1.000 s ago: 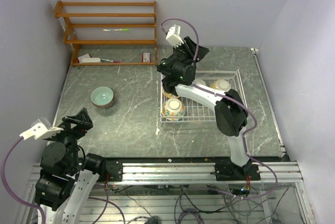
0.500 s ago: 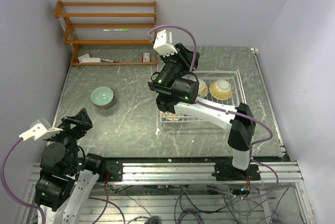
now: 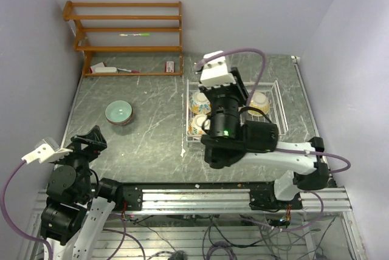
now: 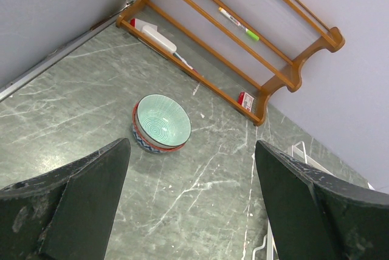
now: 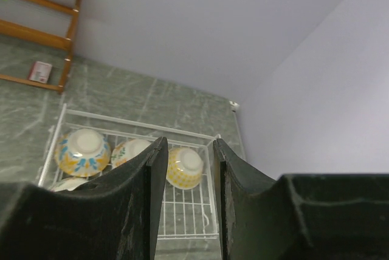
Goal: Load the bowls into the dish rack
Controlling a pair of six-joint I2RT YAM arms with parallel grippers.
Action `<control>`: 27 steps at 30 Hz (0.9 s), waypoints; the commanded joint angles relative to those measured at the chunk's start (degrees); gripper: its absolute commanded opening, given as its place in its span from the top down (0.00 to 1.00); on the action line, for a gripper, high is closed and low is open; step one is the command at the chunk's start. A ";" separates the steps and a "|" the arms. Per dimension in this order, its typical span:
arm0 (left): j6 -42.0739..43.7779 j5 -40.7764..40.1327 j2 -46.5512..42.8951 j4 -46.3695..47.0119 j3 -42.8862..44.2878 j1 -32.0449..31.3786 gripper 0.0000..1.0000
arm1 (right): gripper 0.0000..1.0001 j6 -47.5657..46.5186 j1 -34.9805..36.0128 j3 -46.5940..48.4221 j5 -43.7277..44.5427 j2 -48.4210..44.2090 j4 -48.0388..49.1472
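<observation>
While my left tool (image 4: pixel 191 150) gapes wide and empty, facing the teal bowl (image 4: pixel 162 121) on the surface (image 4: pixel 182 217), my right tool (image 5: pixel 189 147), narrowly parted, holds nothing above patterned bowls (image 5: pixel 85 150) in the dish rack (image 5: pixel 185 214).

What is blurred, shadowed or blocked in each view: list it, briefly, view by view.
Top external: even soft light, sharp throughout, but the right arm blocks much of the dish rack. Left wrist: the teal bowl is crisp, while the left gripper looms dark and soft-edged. Right wrist: the right gripper fills the lower frame, dark, partly covering the bowls.
</observation>
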 commanded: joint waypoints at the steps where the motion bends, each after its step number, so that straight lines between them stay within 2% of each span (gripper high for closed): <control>1: -0.73 -1.47 0.24 0.13 1.12 -0.29 0.05 | 0.64 -9.71 5.36 -0.68 8.82 -3.00 16.87; 8: -0.99 -1.84 0.64 0.00 1.15 -0.34 0.05 | 0.64 -2.77 16.29 -5.97 3.87 -8.98 16.71; 11: -0.87 -1.85 1.01 0.00 1.20 -0.33 0.05 | 0.64 3.31 21.23 -11.65 0.74 -14.14 16.39; 13: -0.84 -1.81 1.38 0.07 1.21 -0.34 0.05 | 0.64 10.28 24.48 -16.63 -1.37 -18.30 11.87; 14: -0.84 -1.79 1.60 0.01 1.21 -0.34 0.05 | 0.64 16.91 25.48 -19.40 -2.47 -20.76 6.59; 15: -0.84 -1.89 1.81 0.00 1.29 -0.34 0.05 | 0.64 26.03 26.00 -21.99 -3.58 -23.40 -2.63; 16: -0.82 -1.90 2.00 -0.06 1.36 -0.34 0.05 | 0.64 37.99 26.23 -24.04 -4.83 -26.57 -16.73; 17: -0.83 -1.85 2.11 -0.08 1.32 -0.30 0.05 | 0.63 55.67 26.40 -24.65 -7.19 -29.58 -36.62; 18: -0.80 -1.91 2.29 -0.07 1.27 -0.34 0.05 | 0.62 77.23 26.43 -22.01 -11.84 -32.55 -65.52; 19: -0.79 -1.97 2.32 -0.16 1.36 -0.33 0.05 | 0.61 99.30 25.27 -16.73 -22.83 -34.42 -89.39; 20: -0.89 -2.04 2.39 -0.25 1.43 -0.32 0.05 | 0.60 105.13 22.58 -15.60 -33.47 -36.74 -93.98; 21: -0.96 -2.11 2.44 -0.27 1.46 -0.34 0.05 | 0.60 103.12 20.54 -19.50 -37.53 -39.53 -88.83; 22: -0.97 -2.13 2.26 -0.27 1.35 -0.32 0.05 | 0.60 105.65 19.49 -20.40 -41.71 -40.74 -90.52; 23: -1.01 -2.15 2.23 -0.19 1.30 -0.34 0.05 | 0.59 105.50 19.30 -21.82 -42.46 -41.41 -90.09; 24: -1.01 -2.20 2.27 -0.18 1.30 -0.33 0.05 | 0.58 100.63 19.12 -24.55 -39.31 -41.83 -84.81; 27: -0.85 -2.07 2.56 -0.02 1.30 -0.34 0.05 | 0.55 100.54 17.03 -26.54 -38.82 -39.55 -84.54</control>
